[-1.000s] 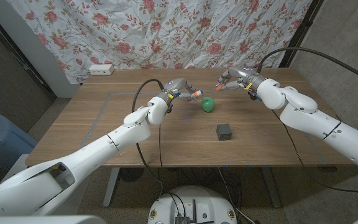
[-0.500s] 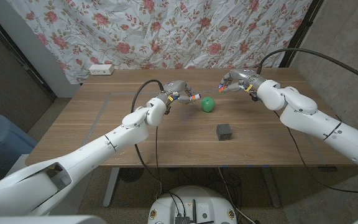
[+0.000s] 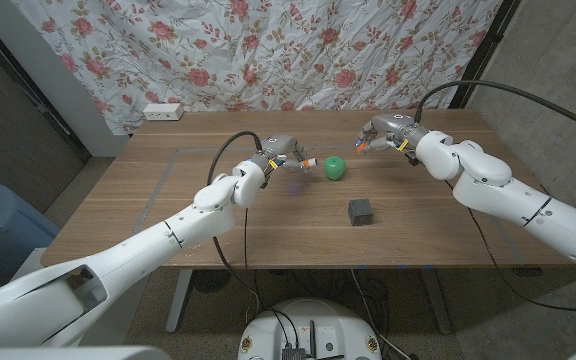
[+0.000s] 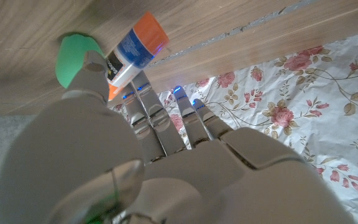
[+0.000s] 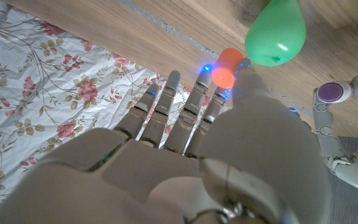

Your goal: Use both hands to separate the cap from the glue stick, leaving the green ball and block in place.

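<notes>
Glue stick (image 3: 305, 160) lay roughly level above the worktop (image 3: 168, 215), long axis running left–right, open end toward the green ball (image 3: 336, 167), just beside it. Its orange base (image 4: 149, 31) showed in the left wrist view. Compared with a second earlier, both hands had drawn further apart. Left robot hand (image 3: 280, 152) was clamped on the glue stick body. Right robot hand (image 3: 386, 131) pinched the orange cap (image 5: 224, 67) between thumb and fingers, well apart from the stick. Dark block (image 3: 360, 211) sat nearer the robot than the ball.
</notes>
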`<state>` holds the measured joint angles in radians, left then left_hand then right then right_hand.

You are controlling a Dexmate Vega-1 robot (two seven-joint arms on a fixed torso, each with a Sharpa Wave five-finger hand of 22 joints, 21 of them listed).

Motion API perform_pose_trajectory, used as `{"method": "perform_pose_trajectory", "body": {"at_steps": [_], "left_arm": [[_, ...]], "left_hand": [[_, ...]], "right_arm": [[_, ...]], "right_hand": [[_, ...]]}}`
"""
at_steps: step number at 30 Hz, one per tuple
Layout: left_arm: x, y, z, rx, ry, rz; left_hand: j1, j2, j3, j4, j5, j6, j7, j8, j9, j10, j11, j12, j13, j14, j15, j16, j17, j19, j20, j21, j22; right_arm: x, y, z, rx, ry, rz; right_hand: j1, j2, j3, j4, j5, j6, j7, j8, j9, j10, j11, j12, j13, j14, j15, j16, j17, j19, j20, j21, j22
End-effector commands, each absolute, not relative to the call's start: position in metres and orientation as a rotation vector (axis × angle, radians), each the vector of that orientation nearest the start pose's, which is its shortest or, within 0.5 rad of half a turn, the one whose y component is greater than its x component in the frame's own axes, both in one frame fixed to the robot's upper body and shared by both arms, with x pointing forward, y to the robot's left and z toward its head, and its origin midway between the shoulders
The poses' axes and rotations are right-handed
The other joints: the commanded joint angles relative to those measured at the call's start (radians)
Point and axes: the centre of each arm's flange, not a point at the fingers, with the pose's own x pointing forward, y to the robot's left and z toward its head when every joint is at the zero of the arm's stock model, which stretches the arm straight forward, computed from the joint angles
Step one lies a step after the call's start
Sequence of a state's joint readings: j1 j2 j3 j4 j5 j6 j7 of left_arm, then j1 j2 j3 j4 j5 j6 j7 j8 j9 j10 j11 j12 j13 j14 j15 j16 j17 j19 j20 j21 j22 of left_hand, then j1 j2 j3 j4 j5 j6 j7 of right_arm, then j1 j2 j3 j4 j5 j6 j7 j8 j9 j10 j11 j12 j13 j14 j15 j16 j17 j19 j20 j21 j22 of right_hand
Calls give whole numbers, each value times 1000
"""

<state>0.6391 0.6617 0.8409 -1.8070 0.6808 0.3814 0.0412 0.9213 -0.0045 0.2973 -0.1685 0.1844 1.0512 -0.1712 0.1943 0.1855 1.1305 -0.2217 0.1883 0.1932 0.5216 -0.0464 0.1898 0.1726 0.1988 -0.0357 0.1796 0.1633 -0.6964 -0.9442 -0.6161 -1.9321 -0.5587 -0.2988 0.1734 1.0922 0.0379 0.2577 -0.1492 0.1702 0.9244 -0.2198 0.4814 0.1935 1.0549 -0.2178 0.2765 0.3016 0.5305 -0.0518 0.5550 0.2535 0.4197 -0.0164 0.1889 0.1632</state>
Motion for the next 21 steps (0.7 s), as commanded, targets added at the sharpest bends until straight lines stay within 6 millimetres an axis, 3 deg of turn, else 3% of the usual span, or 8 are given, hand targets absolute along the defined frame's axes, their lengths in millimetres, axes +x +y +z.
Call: {"method": "perform_pose_trajectory", "body": {"at_steps": [1,21], "left_arm": [[590,124,27,1566,-709,70],[598,131,23,1691,-673,64]], "left_hand": [[-7,36,9,5,7,36,-24,6,6,2,-4,6,3,7,-148,-3,1,-3,-17,4,3],[-9,34,10,4,7,27,-30,4,6,-7,-4,5,3,1,-149,-5,1,-9,-16,3,3]], "right_arm": [[580,-241,62,-1673,-531,-14],[600,-251,42,-1710,-480,-46]], "right_hand": [[-5,7,-3,4,6,-5,0,-2,4,-9,2,-4,1,-3,-147,-6,1,2,-4,-1,3],[-20,2,-10,5,6,-14,-1,-5,9,-29,3,-12,6,-16,-145,-17,0,5,8,0,4]]}}
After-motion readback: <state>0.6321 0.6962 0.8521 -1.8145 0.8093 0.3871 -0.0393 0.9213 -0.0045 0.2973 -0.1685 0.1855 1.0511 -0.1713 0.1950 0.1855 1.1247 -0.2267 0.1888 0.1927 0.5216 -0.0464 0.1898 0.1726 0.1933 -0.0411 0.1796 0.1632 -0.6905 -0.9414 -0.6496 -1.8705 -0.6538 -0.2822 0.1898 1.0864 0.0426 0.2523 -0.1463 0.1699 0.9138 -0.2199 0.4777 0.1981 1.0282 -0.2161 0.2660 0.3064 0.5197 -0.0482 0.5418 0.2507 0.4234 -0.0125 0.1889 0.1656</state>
